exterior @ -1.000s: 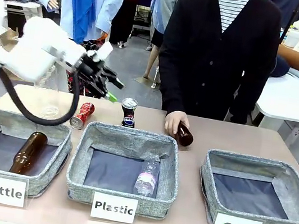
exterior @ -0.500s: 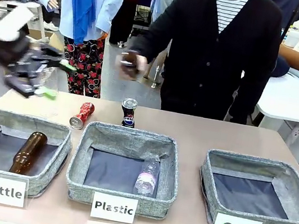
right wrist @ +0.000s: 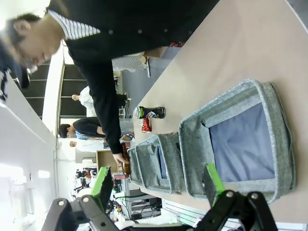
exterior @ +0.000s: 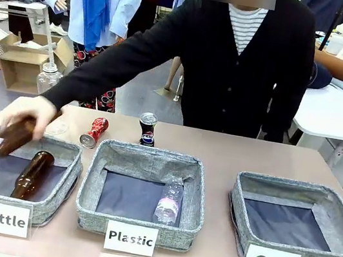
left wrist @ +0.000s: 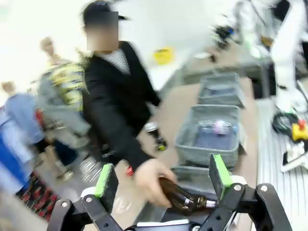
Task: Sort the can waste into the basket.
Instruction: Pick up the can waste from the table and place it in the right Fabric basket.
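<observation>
Two cans stand behind the baskets: a dented red can on its side and a dark Pepsi can upright. The grey "Can" basket at the table's right holds nothing. My left gripper is open in the air, looking across at the red can, the Pepsi can and the far Can basket. My right gripper is open to the right of the Can basket, with the Pepsi can and red can beyond it.
A person's hand holds a brown bottle over the "Bottle" basket, where another brown bottle lies. The "Plastic" basket holds a clear bottle. A glass jar stands at the far left.
My left arm has pulled back out of the front view to the left. The person lifted the brown bottle from the table and carried it across to above the Bottle basket.
</observation>
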You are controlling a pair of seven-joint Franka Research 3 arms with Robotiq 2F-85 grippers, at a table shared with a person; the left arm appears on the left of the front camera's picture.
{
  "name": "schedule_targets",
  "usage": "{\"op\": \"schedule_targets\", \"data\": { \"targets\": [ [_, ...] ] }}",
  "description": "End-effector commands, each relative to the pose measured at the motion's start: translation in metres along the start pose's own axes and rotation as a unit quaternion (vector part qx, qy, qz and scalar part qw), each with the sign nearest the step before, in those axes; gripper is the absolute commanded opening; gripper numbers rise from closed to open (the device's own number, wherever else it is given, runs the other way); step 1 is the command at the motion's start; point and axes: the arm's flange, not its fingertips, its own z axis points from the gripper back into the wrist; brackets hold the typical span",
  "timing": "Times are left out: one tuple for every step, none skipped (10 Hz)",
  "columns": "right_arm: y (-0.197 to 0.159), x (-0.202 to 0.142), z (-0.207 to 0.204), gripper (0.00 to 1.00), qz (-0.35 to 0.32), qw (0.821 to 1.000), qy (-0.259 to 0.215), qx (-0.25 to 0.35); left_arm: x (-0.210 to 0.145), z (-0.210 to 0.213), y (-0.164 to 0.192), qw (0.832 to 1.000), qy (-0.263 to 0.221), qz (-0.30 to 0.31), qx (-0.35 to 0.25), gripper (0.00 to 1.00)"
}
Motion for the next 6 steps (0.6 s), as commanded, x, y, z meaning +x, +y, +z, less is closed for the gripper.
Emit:
{"op": "schedule_targets", "data": {
  "targets": [
    [0.000, 0.002, -0.001, 1.00, 0.012, 1.000, -0.006, 0.014, -0.044, 0.052, -0.014, 0.987, -0.097, 0.036, 0.124, 1.00],
    [0.000, 0.002, -0.001, 1.00, 0.012, 1.000, -0.006, 0.014, -0.071, 0.070, -0.029, 0.978, -0.132, 0.043, 0.157, 1.00],
    [0.000, 0.002, -0.001, 1.00, 0.012, 1.000, -0.006, 0.014, -0.091, 0.077, -0.040, 0.974, -0.159, 0.035, 0.159, 1.00],
    [0.000, 0.002, -0.001, 1.00, 0.012, 1.000, -0.006, 0.014, -0.098, 0.079, -0.044, 0.971, -0.178, 0.021, 0.161, 1.00],
    [0.000, 0.002, -0.001, 1.00, 0.012, 1.000, -0.006, 0.014, -0.094, 0.077, -0.047, 0.970, -0.183, 0.005, 0.162, 1.00],
    [0.000, 0.002, -0.001, 1.00, 0.012, 1.000, -0.006, 0.014, -0.086, 0.071, -0.042, 0.973, -0.173, 0.002, 0.156, 1.00]
  ]
}}
